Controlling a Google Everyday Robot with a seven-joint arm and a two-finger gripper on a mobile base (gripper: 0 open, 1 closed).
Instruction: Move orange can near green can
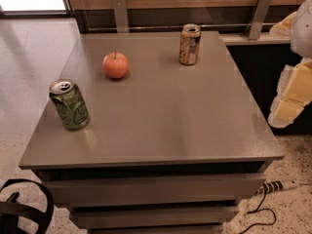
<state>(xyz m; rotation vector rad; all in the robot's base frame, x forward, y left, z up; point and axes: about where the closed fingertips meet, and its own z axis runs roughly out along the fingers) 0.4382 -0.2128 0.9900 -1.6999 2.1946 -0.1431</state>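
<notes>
The orange can (189,44) stands upright near the far right of the grey table top (165,116); it has an orange-brown and gold mottled label and a silver top. The green can (69,104) stands upright near the front left edge, slightly tilted and dented, with dark leafy markings. The two cans are far apart, on a diagonal across the table. My gripper (288,106) shows as a pale cream and white shape at the right edge of the view, off the table's right side and well away from both cans.
A round red-orange apple (116,65) sits on the table between the cans, nearer the back left. A wood-panelled wall with metal brackets runs behind the table. A power strip and cable (273,186) lie on the speckled floor at the lower right. A black strap (24,208) is at the lower left.
</notes>
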